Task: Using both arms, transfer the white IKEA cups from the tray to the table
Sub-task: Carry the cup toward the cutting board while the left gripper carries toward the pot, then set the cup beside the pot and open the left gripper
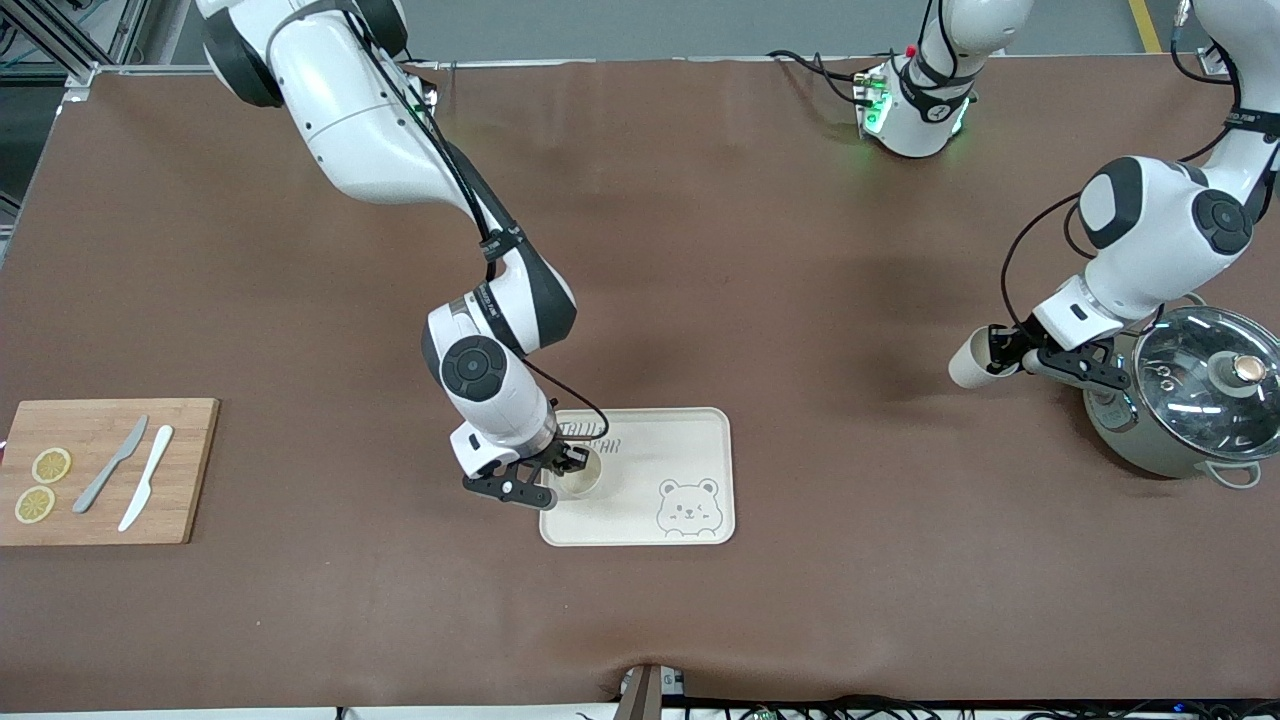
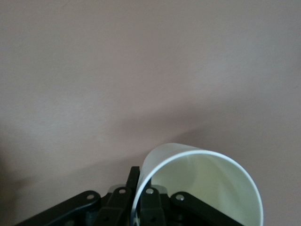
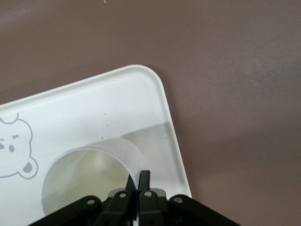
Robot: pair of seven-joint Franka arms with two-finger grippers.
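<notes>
One white cup stands upright on or just above the bear-printed tray, in the part toward the right arm's end. My right gripper is shut on its rim wall; the right wrist view shows the fingers pinching the cup over the tray. My left gripper is shut on the second white cup, held roughly upright above the brown table beside the pot. In the left wrist view the cup is pinched at its rim by the gripper.
A steel pot with a glass lid stands at the left arm's end, right beside the left gripper. A wooden cutting board with lemon slices, a grey knife and a white knife lies at the right arm's end.
</notes>
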